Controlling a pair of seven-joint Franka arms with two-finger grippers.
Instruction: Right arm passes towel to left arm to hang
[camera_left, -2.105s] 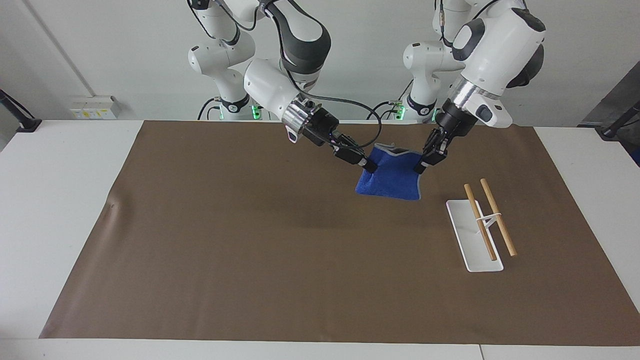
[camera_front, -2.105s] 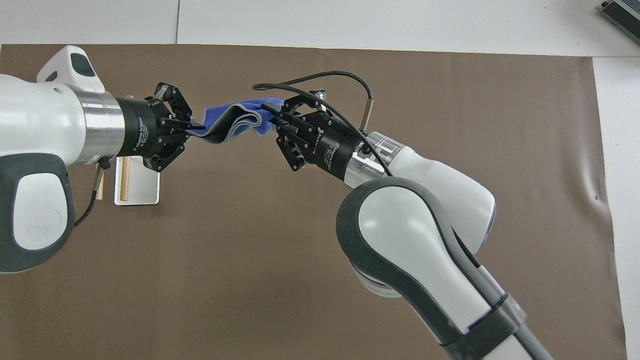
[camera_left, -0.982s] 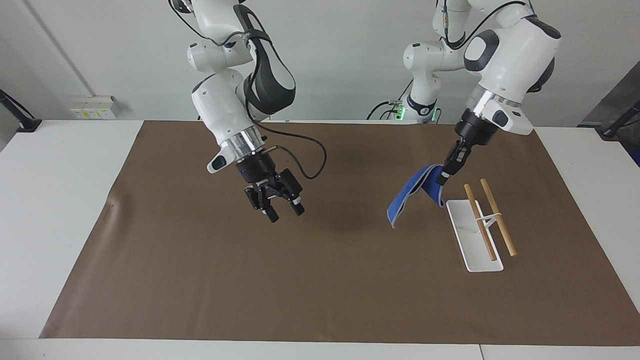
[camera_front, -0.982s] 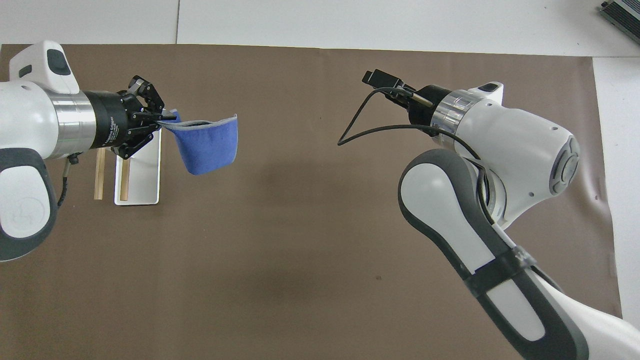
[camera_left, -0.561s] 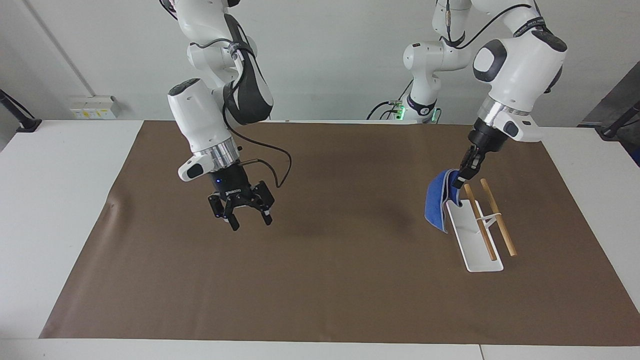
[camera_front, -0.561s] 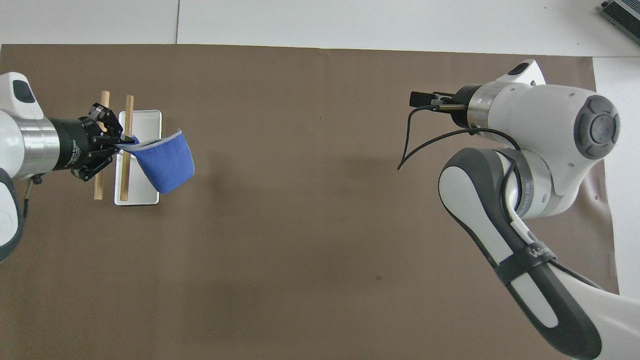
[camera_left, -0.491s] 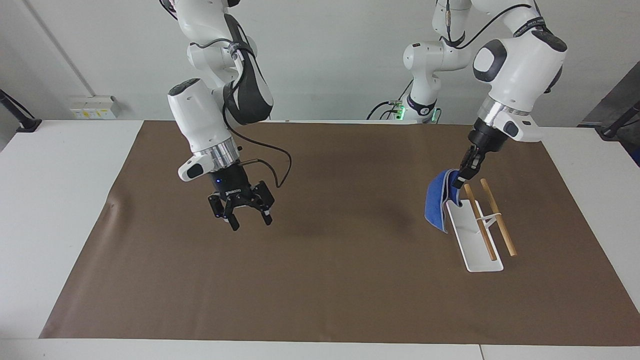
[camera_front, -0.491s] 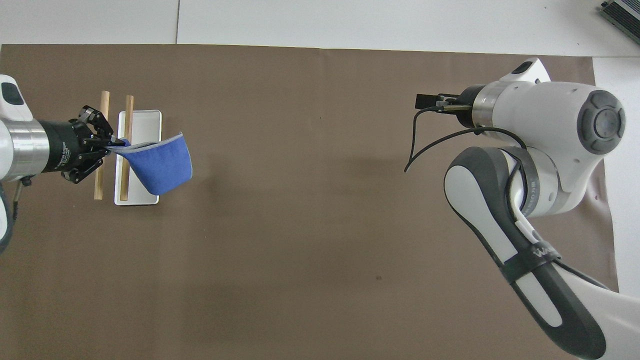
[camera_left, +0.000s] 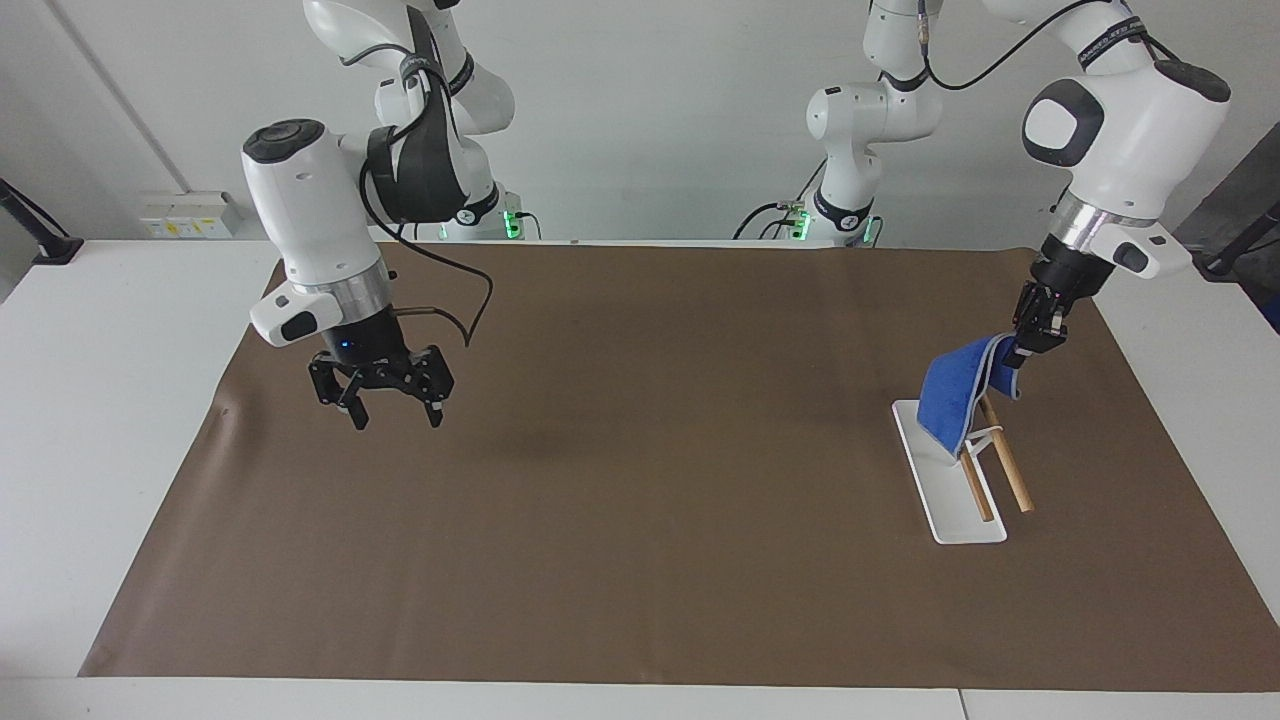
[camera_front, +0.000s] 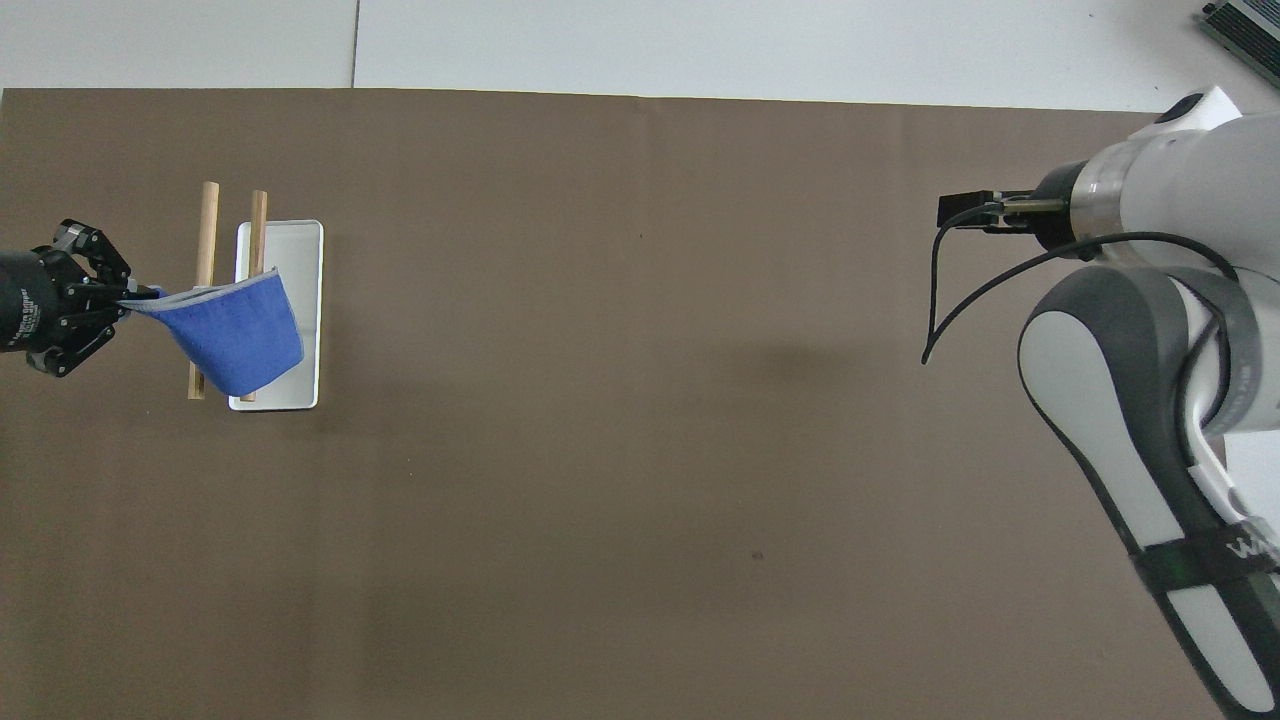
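The left gripper (camera_left: 1030, 348) pinches the small bright blue terry towel (camera_left: 955, 398) draped over the white tray's wooden bars (camera_left: 1008, 470); the right gripper (camera_left: 392, 410) hovers, jaws wide, over the brown mat (camera_left: 640, 480).

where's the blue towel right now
The towel hangs from the shut left gripper at the left arm's end of the table, draped over the wooden bars of the white rack in both views.

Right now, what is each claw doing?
Left gripper: shut on the towel, over the rack.
Right gripper: open, holding nothing.
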